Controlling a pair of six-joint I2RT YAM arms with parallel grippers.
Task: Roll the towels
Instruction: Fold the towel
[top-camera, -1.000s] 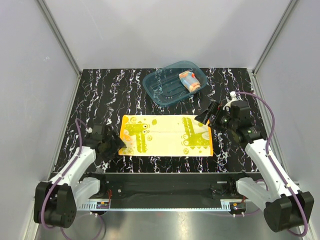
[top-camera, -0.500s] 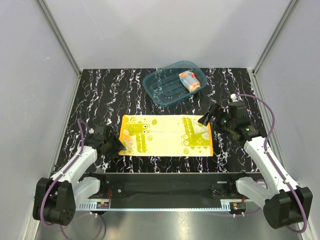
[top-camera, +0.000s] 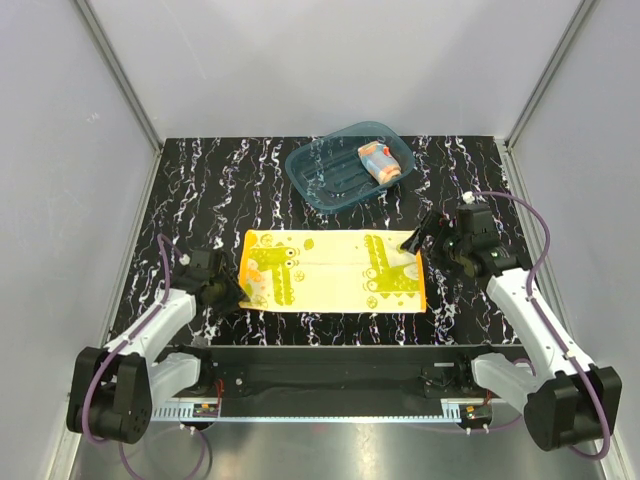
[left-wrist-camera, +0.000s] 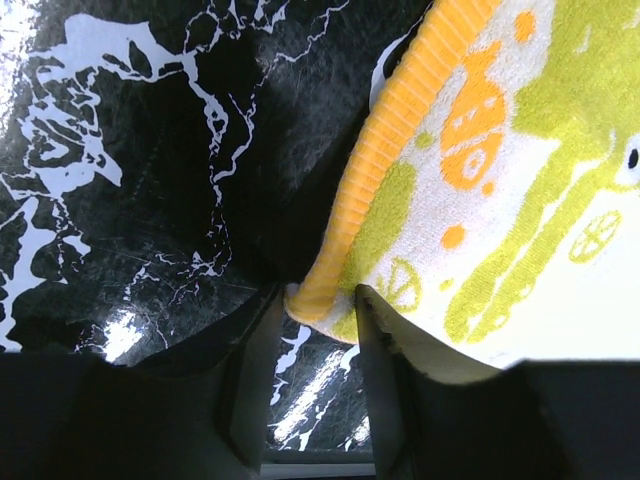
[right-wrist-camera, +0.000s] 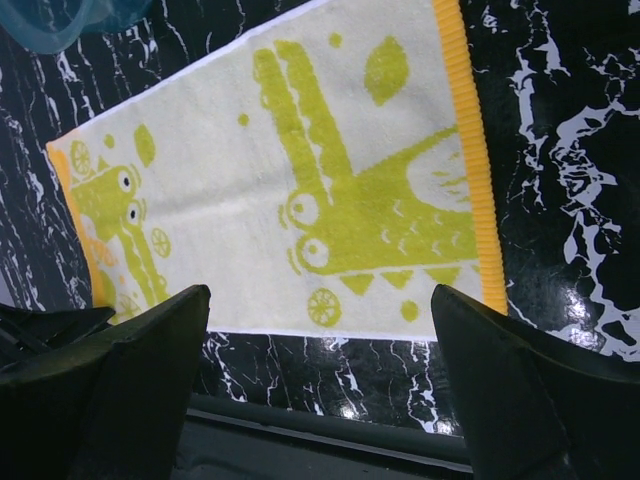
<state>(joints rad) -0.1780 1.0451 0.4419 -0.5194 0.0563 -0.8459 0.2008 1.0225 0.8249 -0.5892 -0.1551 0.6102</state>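
A pale yellow towel (top-camera: 330, 272) with bright green shapes lies flat in the middle of the table, its short ends hemmed in orange. My left gripper (top-camera: 232, 290) sits low at its near left corner. In the left wrist view the jaws (left-wrist-camera: 322, 298) have narrowed onto that corner of the towel (left-wrist-camera: 500, 200), and both fingers touch the cloth. My right gripper (top-camera: 425, 232) hovers wide open over the towel's far right corner. Nothing lies between its fingers (right-wrist-camera: 320, 300), and the towel (right-wrist-camera: 300, 180) spreads out below. A second towel (top-camera: 379, 162), light blue with orange, lies rolled inside the tub.
A teal translucent tub (top-camera: 310, 175) stands at the back of the black marbled table, just beyond the yellow towel. Its edge shows at the top left of the right wrist view (right-wrist-camera: 60, 20). Grey walls close in the table on three sides.
My left gripper's jaws have narrowed around the towel's near left corner. The right gripper has drifted slightly down and to the right, still open.
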